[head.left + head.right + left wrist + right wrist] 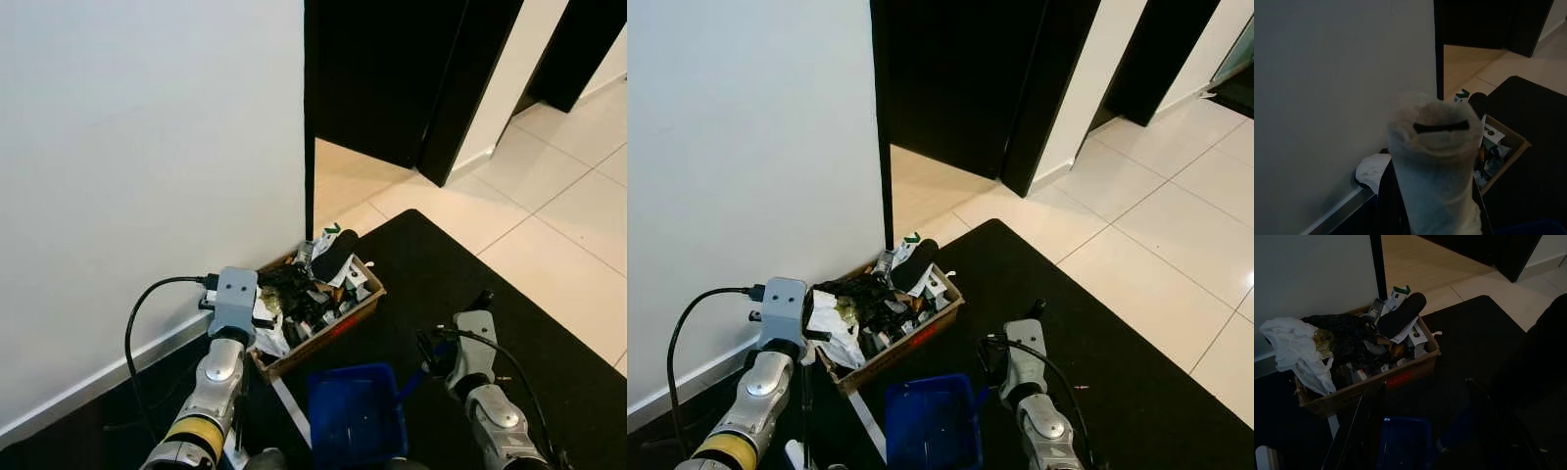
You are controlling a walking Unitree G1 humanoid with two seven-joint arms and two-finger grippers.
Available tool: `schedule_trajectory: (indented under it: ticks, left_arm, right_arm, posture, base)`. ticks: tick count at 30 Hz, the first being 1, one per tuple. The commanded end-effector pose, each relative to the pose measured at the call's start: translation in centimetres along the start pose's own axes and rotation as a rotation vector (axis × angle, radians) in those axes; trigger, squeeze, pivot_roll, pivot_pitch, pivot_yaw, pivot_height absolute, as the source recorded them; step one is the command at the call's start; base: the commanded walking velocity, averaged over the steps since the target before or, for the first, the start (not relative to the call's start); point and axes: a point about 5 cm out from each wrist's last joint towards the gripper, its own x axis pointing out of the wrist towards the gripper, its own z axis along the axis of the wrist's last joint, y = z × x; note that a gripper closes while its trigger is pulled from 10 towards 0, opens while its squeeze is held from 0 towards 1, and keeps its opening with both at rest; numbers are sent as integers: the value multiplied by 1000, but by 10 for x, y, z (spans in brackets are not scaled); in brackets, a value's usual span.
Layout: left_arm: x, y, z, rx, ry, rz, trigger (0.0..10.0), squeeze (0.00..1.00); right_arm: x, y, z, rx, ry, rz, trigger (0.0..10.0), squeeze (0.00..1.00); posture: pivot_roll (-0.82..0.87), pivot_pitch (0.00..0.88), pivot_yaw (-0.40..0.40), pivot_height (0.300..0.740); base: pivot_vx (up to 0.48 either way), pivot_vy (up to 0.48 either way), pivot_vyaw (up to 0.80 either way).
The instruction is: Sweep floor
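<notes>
Nearest the robot, a blue dustpan [355, 416] lies on the black mat [460, 284], its handle pointing toward the right gripper [443, 354]. That gripper's black fingers sit at the handle end; whether they grip it cannot be told from these pictures. A flat white strip runs slantwise just left of the dustpan. In the left wrist view a pale, rounded handle end with a dark slot [1437, 147] stands right in front of the camera; the left gripper [227, 328] sits beside the box, and how its fingers stand cannot be told.

Just beyond the dustpan is an open cardboard box [338, 323] crammed with rubbish: a crumpled white plastic bag [1295, 350] at the end nearer the left arm, dark crinkled plastic [1349, 335] in the middle, a black cylindrical object [1400, 313] lying across the top, and small white cartons, one with green trim [1397, 294]. A red label [1400, 378] marks the box's front wall; its writing is too small to read.

Behind the box rises a white wall [147, 147] with a pale skirting board. Farther off lie cream floor tiles [558, 206] and dark door panels [392, 69].
</notes>
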Motion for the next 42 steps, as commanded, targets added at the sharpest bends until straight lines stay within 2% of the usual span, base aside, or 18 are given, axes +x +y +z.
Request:
schedule_trajectory:
  ticks: [1,21,42]
  left_arm:
    - [-23,7,-41,38,197,2,10000,0]
    - [-24,5,-42,29,199,2,10000,0]
    - [-29,6,-48,43,229,-26,10000,0]
  right_arm:
    - [-2,0,-4,8,18,1,10000,0]
    - [-3,-1,-5,9,19,2,10000,0]
    - [-7,3,-11,26,35,9,10000,0]
  posture:
    - [80,95,-37,740]
    - [82,106,-43,740]
    - [76,31,-15,740]
  base:
    - [0,0,0]
    - [0,0,0]
    - [0,0,0]
